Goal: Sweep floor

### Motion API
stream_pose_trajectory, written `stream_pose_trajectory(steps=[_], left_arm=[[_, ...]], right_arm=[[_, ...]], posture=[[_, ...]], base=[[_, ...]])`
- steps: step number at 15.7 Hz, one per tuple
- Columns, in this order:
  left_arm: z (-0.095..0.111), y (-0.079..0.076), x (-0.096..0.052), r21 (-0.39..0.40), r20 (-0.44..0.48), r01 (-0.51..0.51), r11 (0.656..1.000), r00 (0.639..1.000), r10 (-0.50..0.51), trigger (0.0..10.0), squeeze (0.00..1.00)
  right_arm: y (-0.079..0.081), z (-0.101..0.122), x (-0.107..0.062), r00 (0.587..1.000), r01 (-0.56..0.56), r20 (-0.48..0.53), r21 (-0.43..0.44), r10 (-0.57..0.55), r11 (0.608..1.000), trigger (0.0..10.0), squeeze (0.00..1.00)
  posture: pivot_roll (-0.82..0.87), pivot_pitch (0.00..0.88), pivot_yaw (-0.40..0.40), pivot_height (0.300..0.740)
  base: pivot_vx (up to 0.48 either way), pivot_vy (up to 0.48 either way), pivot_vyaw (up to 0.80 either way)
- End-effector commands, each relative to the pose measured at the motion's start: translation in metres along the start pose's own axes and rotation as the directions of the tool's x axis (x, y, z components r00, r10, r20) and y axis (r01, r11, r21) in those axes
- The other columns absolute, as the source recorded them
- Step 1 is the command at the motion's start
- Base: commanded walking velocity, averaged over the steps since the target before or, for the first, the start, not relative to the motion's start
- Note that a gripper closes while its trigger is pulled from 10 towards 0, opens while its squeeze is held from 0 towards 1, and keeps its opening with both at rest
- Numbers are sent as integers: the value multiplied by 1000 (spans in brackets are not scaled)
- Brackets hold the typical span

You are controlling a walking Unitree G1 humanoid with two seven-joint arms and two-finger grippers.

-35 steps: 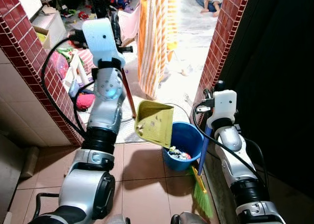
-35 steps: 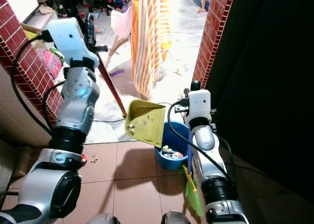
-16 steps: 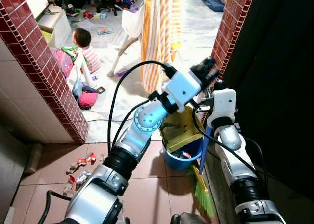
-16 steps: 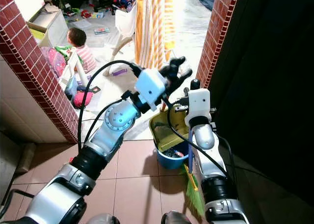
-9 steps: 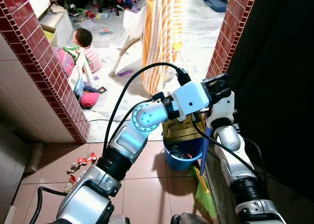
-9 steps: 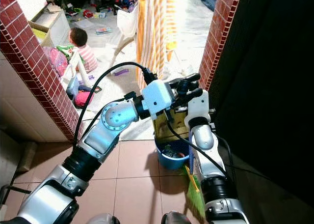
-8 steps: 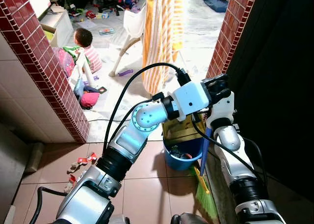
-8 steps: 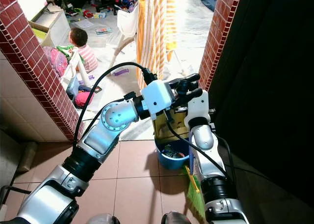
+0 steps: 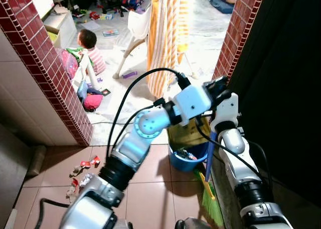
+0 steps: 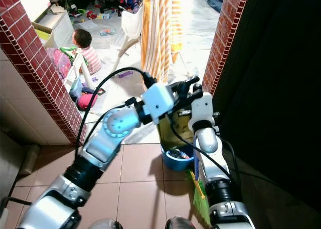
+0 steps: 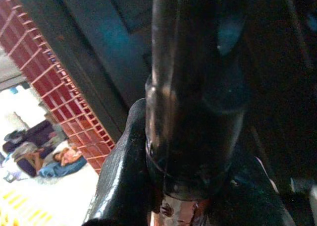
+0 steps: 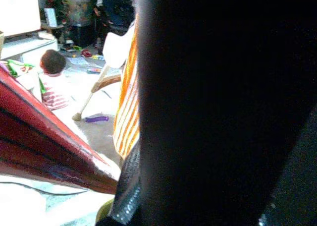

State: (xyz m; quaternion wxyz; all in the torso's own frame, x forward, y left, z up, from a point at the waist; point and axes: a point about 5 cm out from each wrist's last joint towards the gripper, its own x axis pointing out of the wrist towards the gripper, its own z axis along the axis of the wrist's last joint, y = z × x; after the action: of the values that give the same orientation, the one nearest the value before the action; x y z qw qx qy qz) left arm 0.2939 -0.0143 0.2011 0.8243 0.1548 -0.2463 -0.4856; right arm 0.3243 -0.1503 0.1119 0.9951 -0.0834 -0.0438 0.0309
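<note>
My left arm reaches across to the right, and its gripper point(image 9: 216, 86) is shut on the dark red handle point(image 11: 193, 87) of a yellow dustpan point(image 9: 188, 132). The pan hangs steeply tipped over a blue bucket point(image 9: 181, 157) that has scraps inside. My right gripper point(image 9: 223, 90) sits just beside the left one, shut on a broom's blue handle point(image 9: 209, 151). The broom's green bristles point(image 9: 213, 209) rest on the floor by the dark wall. Scraps of litter point(image 9: 83, 171) lie on the brown tiles at the left.
A red brick wall point(image 9: 47, 76) stands at the left and a brick pillar point(image 9: 238, 33) at the right. Beyond the opening, a small child point(image 9: 91, 47) sits among toys, and a chair draped with an orange striped towel point(image 9: 165, 33) stands there. A dark wall point(image 9: 286, 88) runs close on my right.
My left arm swung from high on the left across to the right. The dustpan went with it and now stands steeper over the bucket. The broom has barely moved.
</note>
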Motion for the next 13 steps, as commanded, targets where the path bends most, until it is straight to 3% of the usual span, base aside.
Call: stream_pose_trajectory(steps=[1,4,5,8,9,12,13], left_arm=[[3,9,3,20,2,-35,999,999,35,10000,0],[11,31,2,9,36,-143,990,989,142,10000,0],[22,51,1,-3,77,-244,970,967,243,10000,0],[41,81,-5,-5,146,-398,917,907,395,10000,0],[54,108,-16,4,185,-522,853,838,513,10000,0],[73,143,-36,46,239,-676,735,722,649,10000,0],[76,160,-51,94,237,-762,641,643,729,10000,0]], right_arm=[[-1,21,8,995,3,96,-4,-3,1000,10000,0],[-1,22,9,995,3,101,-4,-3,1000,10000,0],[-1,22,9,995,4,103,-4,-3,1000,10000,0],[-1,22,10,995,0,103,-6,0,1000,10000,0],[-1,22,10,995,-2,104,-7,2,1000,10000,0],[0,22,11,995,-5,104,-6,6,1000,10000,0],[1,21,10,995,-7,102,-5,8,1000,10000,0]], posture=[[-108,0,15,740],[-107,0,15,740],[-106,0,13,740],[-104,0,10,740],[-102,0,8,740],[-95,0,3,740],[-93,0,1,740]], base=[[0,0,0],[0,0,0],[0,0,0],[0,0,0],[0,0,0],[0,0,0],[0,0,0]])
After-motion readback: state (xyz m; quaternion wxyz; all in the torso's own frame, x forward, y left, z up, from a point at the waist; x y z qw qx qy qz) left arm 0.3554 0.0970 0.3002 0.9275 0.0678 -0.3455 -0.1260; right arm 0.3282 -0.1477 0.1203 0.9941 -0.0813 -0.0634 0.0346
